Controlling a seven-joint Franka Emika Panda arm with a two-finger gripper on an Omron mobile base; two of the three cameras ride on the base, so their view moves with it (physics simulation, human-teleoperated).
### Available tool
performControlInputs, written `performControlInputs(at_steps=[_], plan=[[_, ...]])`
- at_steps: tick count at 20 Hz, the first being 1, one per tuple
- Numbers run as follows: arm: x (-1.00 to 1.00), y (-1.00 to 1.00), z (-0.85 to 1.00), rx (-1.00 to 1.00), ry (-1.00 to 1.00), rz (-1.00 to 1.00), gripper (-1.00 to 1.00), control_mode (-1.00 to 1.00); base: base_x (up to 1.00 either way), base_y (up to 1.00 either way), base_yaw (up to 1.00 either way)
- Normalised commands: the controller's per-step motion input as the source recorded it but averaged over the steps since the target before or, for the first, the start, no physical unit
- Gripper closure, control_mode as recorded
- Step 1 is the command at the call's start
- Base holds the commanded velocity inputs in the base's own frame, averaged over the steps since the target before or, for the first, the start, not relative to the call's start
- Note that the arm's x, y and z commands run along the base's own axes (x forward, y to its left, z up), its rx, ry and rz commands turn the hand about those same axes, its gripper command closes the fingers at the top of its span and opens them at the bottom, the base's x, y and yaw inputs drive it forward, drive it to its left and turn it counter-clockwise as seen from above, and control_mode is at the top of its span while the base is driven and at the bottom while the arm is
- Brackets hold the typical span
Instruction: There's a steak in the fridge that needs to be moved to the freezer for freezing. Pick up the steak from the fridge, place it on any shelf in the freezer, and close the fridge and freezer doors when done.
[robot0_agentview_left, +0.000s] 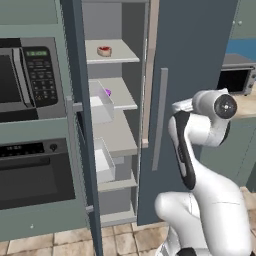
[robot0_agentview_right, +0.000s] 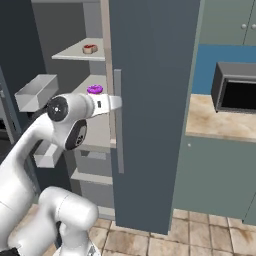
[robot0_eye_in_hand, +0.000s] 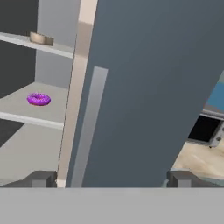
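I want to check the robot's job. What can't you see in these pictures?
- Inside of the freezer: the right door covers it in both base views.
- Steak on the top shelf: too small for detail; in the hand view just its edge peeks out.
- Gripper: the hand view's bottom edge cuts off part of it.
- Left door: seen edge-on, its front is hidden.

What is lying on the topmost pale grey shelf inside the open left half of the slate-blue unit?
On the topmost pale grey shelf lies the small red steak with a tan rim. The shelf's right end is in plain view in the left base view.
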Motion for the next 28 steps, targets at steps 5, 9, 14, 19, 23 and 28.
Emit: performControlInputs(at_steps=[5,9,14,19,23,28], plan=[[-0.96,0.10,-0.45,0.04,0.00,-0.03,-1.00,-1.00,0.00,0.00,0.00],[-0.65,0.59,-0.36,0.06,-0.01,-0.01,-1.00,-1.00,0.00,0.00,0.00],[-0.57,0.91,0.00,0.06,0.00,-0.03,-1.00,-1.00,0.00,0.00,0.00],[-0.57,0.97,-0.08,0.02,0.00,-0.05,-1.00,-1.00,0.00,0.00,0.00],[-0.56,0.89,-0.25,0.00,0.00,-0.07,-1.00,-1.00,0.00,0.00,0.00],[-0.33,0.94,-0.31,0.00,-0.01,-0.09,-1.00,-1.00,0.00,0.00,0.00]])
